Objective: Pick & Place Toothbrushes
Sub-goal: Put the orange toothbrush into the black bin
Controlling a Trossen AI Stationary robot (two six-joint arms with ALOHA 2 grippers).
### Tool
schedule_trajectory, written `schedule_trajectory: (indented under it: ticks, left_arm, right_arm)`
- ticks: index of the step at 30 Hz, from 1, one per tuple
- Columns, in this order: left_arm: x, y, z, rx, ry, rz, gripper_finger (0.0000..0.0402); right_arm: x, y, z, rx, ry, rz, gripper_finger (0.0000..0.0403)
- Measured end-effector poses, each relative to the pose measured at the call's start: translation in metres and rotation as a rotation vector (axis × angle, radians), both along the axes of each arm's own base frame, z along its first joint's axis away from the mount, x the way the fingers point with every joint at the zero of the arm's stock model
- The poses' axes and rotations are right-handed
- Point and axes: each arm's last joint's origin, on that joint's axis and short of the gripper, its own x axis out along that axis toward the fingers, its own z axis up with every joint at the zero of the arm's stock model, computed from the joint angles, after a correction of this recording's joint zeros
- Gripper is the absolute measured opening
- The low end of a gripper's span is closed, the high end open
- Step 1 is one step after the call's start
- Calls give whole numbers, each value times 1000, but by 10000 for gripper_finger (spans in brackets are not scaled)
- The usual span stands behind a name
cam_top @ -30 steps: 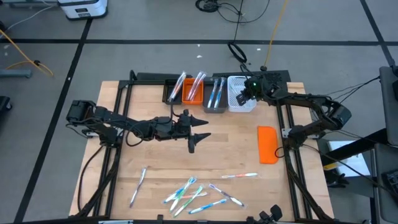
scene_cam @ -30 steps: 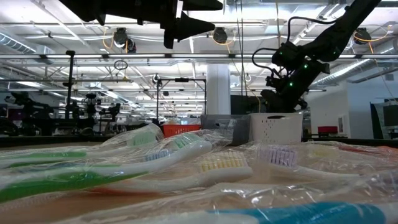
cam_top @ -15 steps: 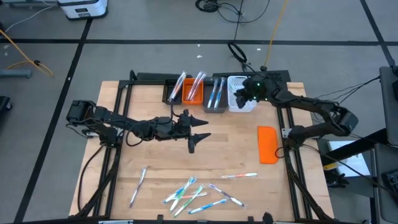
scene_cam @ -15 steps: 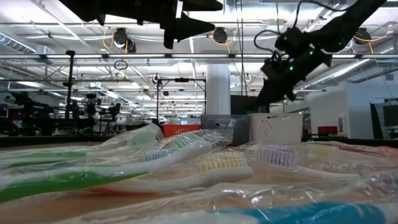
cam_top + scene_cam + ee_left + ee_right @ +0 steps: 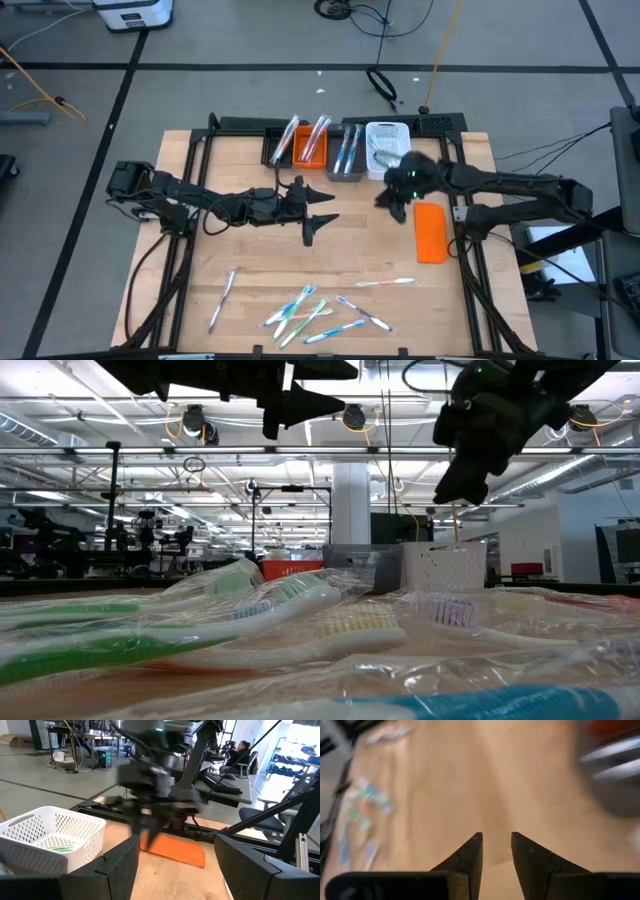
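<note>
Several toothbrushes lie flat on the wooden table near its front edge, with one to their right and one to their left. In the low view they fill the foreground. More toothbrushes stand in the bins at the far edge. My right gripper hangs above the table just in front of the white basket, open, with nothing between its fingers. My left gripper stays over the table's middle, open and empty.
A row of bins stands at the far edge: a black one, an orange one, a grey one and the white basket, which holds a green toothbrush. A flat orange block lies on the table's right side.
My right gripper has left the spot above the white basket, gone toward the table's near edge and risen a little. It has tipped from pointing steeply down to slanting forward over the bare wood.
</note>
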Motion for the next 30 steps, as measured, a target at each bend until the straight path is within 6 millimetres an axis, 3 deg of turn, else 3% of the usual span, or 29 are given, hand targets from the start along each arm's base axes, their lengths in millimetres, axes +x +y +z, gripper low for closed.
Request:
schedule_trajectory:
  ticks: [7, 12, 21, 30]
  left_arm:
    - [0, 0, -1, 2, 8, 1, 260]
    - [0, 0, -1, 2, 9, 2, 260]
    - [0, 1, -1, 2, 10, 5, 260]
    - [0, 1, -1, 2, 13, 6, 260]
  right_arm:
    - [1, 60, -21, 62, 86, 225, 93]
    - [-9, 94, -43, 60, 152, 269, 93]
    - [-24, 135, -62, 109, 119, 314, 93]
    - [-41, 160, -82, 122, 123, 262, 93]
